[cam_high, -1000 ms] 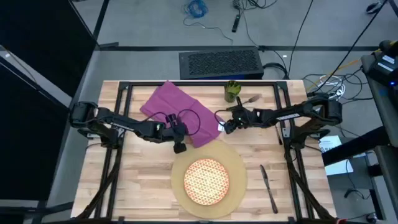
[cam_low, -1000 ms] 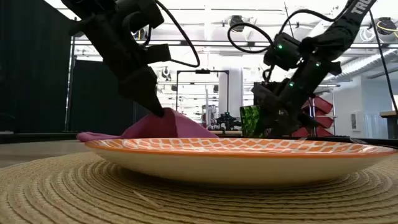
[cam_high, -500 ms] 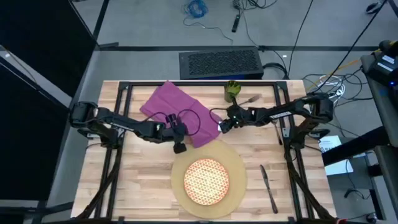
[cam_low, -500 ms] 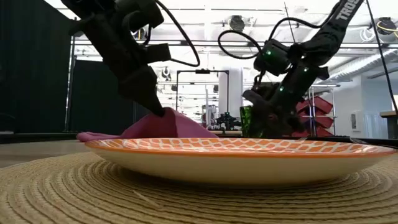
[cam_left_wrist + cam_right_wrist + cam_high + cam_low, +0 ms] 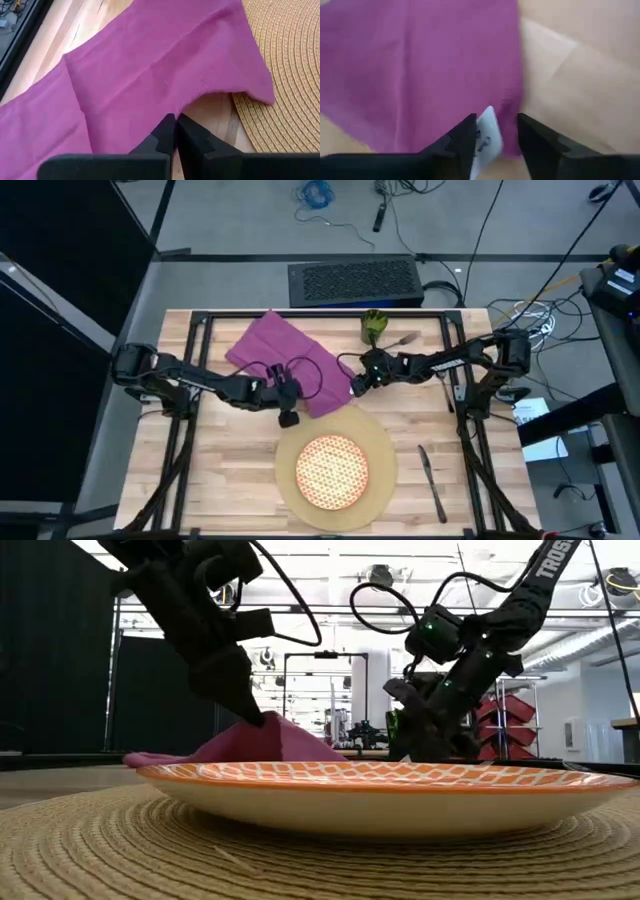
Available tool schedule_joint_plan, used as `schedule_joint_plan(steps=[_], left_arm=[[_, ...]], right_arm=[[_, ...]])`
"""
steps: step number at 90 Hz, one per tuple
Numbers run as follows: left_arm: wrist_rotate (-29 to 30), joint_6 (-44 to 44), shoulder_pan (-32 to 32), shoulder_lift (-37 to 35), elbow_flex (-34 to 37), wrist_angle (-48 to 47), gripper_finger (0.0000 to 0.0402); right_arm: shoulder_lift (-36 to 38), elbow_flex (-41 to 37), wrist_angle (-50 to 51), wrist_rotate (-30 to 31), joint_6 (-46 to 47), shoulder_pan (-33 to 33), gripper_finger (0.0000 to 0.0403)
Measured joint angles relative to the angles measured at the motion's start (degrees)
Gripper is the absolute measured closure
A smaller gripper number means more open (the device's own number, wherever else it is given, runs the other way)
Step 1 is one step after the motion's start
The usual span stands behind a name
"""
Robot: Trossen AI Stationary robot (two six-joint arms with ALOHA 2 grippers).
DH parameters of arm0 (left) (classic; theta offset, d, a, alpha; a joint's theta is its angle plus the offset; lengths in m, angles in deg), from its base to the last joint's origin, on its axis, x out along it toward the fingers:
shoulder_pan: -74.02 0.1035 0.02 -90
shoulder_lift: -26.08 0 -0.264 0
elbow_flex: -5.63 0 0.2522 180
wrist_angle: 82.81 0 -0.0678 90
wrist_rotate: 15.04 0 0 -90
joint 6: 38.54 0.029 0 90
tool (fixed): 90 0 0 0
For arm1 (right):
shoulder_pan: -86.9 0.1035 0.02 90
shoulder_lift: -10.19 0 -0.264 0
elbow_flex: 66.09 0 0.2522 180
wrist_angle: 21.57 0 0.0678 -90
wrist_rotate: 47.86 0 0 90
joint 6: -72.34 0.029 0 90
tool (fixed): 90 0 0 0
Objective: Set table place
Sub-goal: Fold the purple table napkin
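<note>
The purple napkin lies spread on the table, behind the tan mat that bears the orange-and-white plate. My left gripper is shut on the napkin's near edge. My right gripper is open at the napkin's right corner. Its fingers stand on either side of a white tag there; whether they touch it does not show. The green cup and the fork lie at the far edge, and the knife lies right of the mat. My left gripper pinches the napkin's near edge between its two shut fingers, close to the corner that lies over the mat. The fingers come slanting down from the table's left. The cloth rises to a small peak at the fingertips, and the remainder stays flat on the table.
A black computer case sits beyond the table's far edge. Bare wood lies left of the mat and along the near edge. Cables from both arms loop over the napkin.
My right gripper has moved toward the table's left, closing in on the napkin's right corner.
</note>
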Motion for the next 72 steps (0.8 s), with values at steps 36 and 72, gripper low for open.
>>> schedule_joint_plan(steps=[36,72], left_arm=[[0.0,-1.77,-0.76,0.0,0.03,0.85,0.0401],[8.39,-11.91,-3.85,-2.82,0.04,3.01,0.0402]], right_arm=[[1.03,1.45,-4.43,-2.44,-2.36,0.13,0.0402],[3.25,18.03,10.11,-1.98,-12.82,-1.6,0.0403]])
